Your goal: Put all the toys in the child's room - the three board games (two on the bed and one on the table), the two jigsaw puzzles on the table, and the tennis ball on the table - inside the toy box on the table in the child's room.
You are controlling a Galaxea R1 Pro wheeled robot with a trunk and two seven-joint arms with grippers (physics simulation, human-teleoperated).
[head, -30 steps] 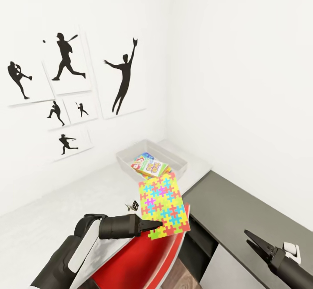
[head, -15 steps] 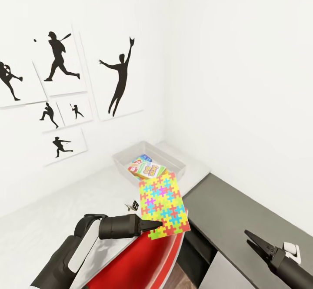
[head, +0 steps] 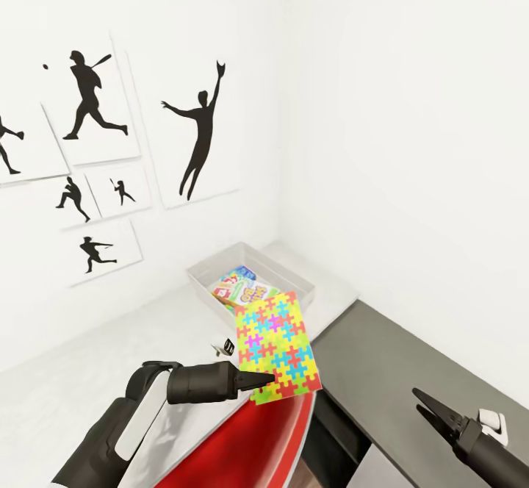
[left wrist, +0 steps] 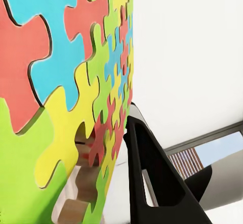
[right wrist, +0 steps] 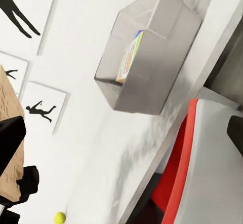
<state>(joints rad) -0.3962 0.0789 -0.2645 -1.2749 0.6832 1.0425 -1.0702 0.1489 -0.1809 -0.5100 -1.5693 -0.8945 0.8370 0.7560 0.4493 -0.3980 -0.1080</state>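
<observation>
Camera's swung a bit right, so the toy box (head: 300, 282) sits further from centre now. Left tool (head: 273, 380) stays clamped on the jigsaw puzzle (head: 277, 347), held up short of the box. Right tool (head: 428, 404) looks wide open, empty.

The left arm reaches forward, bent at the elbow. Its left gripper (head: 275, 381) has its black fingers (left wrist: 152, 178) pinched tight on a jigsaw puzzle (head: 277, 346). The right gripper (head: 425, 402) sits low, its thin fingers wide apart, pointing up and left
</observation>
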